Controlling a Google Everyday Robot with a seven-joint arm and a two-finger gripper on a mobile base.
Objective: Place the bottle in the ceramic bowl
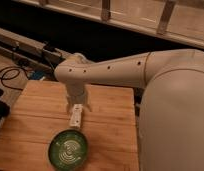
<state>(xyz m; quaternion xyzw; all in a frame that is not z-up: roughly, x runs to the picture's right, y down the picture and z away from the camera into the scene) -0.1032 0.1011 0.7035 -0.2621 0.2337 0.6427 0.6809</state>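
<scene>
The small whitish bottle [75, 119] shows just below my gripper [78, 108], at the middle of the wooden table [30, 107]. Its long side points toward the bowl. My white arm reaches in from the right and the gripper points down over the bottle's upper end. The bottle rests on the table, not in the gripper. The dark-green ceramic bowl [68, 148], with pale swirl lines inside, sits on the table right in front of the bottle, near the front edge. Nothing is in the bowl.
The robot's large white body [175, 115] fills the right side, next to the table's right edge. Black cables [10, 75] and dark rails [25, 47] lie beyond the table's far left edge. A railing [145, 20] runs across the back.
</scene>
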